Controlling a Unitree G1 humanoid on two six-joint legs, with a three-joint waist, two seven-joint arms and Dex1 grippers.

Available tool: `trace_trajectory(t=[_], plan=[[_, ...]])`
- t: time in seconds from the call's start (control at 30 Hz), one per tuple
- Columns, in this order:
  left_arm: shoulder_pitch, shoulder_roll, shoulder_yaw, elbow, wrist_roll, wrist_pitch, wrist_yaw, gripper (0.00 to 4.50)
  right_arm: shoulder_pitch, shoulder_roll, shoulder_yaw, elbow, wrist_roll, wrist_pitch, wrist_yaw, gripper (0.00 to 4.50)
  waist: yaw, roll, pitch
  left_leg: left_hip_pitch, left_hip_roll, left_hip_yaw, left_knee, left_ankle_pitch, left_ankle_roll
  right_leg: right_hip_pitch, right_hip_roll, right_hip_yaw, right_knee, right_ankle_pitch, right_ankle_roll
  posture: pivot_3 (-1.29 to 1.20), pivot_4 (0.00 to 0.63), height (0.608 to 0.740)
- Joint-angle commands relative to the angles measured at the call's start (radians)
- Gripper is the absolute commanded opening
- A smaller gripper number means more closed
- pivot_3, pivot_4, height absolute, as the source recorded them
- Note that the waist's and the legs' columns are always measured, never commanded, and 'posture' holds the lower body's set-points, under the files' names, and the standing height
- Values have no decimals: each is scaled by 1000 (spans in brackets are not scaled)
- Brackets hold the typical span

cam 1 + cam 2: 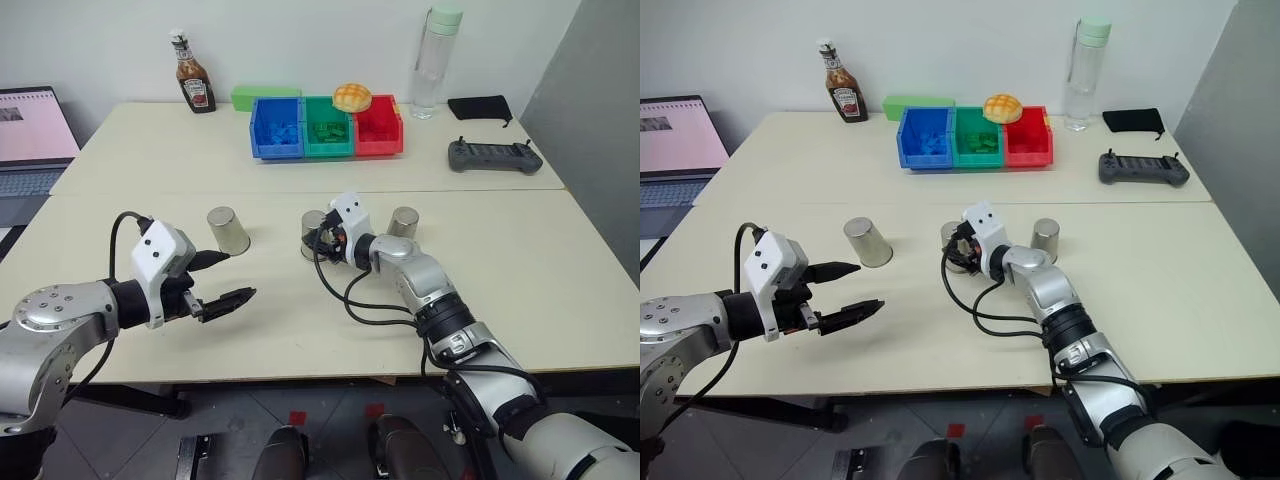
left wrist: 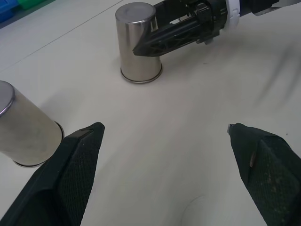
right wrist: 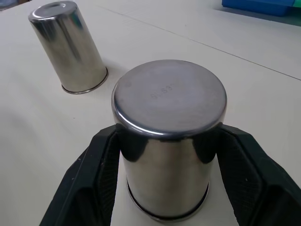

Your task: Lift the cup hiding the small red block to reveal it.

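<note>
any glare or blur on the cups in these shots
Right wrist view: the middle cup is sharp, with soft reflections, faint stamped marks on its base and dark mirrored pads; the right end effector is shut on it. Left wrist view: the left cup looks slightly soft.

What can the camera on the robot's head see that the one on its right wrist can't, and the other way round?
Head view alone: the ketchup bottle, the red bin, the water bottle, the laptop, the controller, the right-hand cup and the open left gripper.

Right wrist view alone: the flat upturned base of the middle cup, faintly stamped, with a black finger pressed on each side and its rim on the table.

Both: the middle cup, the left-hand cup, the blue and green bins and the right gripper.
</note>
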Motion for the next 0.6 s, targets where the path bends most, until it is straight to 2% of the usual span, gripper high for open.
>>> trace_trajectory(t=[0.03, 0.2, 0.37, 0.6], plan=[[-12, 8, 15, -15, 5, -16, 5, 4500, -20, 11, -47, -66, 26, -10, -1, 2660, 0, 0, 0, 0, 0, 0, 0, 0, 0, 0, 0, 0, 0, 0, 0, 0, 150, 740], [-10, 5, 11, -13, 6, -21, 6, 4500, 18, -19, -98, -228, 48, 22, -17, 2660, 1, 0, 0, -1, 0, 0, 0, 0, 0, 0, 0, 0, 0, 0, 0, 0, 150, 740], [-31, 1, 1, -2, 4, -27, 7, 4500, 65, -80, -84, -329, 7, 42, -39, 2660, 1, 0, 0, -1, 0, 0, 0, 0, 0, 0, 0, 0, 0, 0, 0, 0, 150, 740], [-81, -3, -32, 19, 6, -27, 7, 4500, 56, -90, -69, -234, -54, 45, -97, 2660, -5, 0, 0, 0, 0, 0, 0, 0, 0, 0, 0, 0, 0, 0, 0, 0, 150, 740]])
